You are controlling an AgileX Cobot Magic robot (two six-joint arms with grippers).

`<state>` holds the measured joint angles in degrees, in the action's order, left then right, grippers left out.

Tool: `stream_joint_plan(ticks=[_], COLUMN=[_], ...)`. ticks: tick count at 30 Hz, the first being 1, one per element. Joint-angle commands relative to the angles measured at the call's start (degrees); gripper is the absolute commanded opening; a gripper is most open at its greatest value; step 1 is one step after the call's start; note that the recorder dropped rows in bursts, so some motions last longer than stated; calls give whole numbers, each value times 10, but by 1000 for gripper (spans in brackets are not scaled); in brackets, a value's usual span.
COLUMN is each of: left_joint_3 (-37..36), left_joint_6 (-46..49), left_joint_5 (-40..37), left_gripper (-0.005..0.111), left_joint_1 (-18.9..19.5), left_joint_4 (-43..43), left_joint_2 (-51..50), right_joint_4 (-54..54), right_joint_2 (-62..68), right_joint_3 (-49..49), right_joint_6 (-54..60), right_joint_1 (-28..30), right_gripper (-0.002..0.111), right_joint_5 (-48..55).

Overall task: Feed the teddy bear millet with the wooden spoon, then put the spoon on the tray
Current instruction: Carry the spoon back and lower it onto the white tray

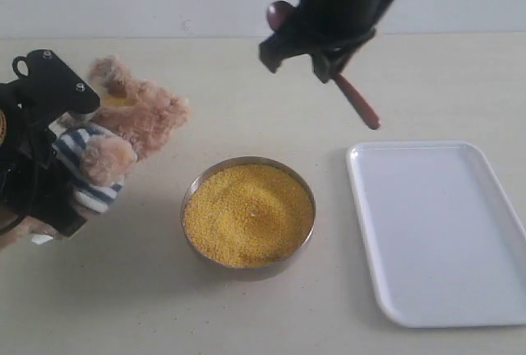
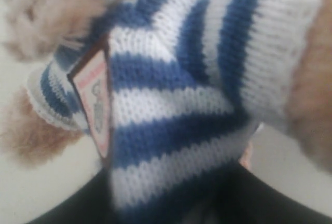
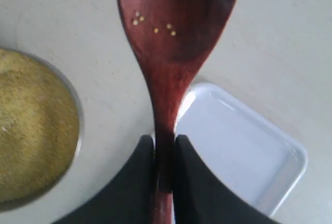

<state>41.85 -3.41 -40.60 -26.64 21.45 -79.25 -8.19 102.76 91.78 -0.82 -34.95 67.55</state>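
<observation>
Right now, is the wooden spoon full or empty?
Nearly empty: only a few yellow grains lie in the bowl of the wooden spoon.

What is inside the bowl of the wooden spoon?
A few millet grains lie in the wooden spoon; otherwise bare wood. The bowl's tip is outside the picture, and the right tool covers part of the handle.

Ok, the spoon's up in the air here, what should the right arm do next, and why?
Probably carry the spoon over the tray and lower it. The right pincer grips its handle, only a few yellow grains cling to its bowl, and the bear seems to have yellow at its muzzle, so feeding looks done.
</observation>
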Motion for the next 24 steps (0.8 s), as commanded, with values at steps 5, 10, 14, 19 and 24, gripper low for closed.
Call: stream_joint_plan(ticks=[5,10,14,19,24], left_joint_3=[14,15,15,15,15], left_joint_6=[-99,-125,-130,-137,-146], left_joint_5=[-3,4,5,5,2], left_gripper=[4,4,4,4,4], left_joint_1=[-3,-3,-3,-3,-3], left_joint_4=[19,19,19,23,23], left_joint_2=[6,5,5,5,5], right_joint_4=[13,34,34,17,4], right_joint_2=[-106,-114,-113,-103,-87], right_joint_3=[-249,-383,-460,-502,-512], right_joint_6=[1,-2,-42,-86,-118], right_joint_1=[107,125,125,125,125], right_gripper=[0,0,0,0,0], right_joint_5=[-98,-189,-292,-347,-364])
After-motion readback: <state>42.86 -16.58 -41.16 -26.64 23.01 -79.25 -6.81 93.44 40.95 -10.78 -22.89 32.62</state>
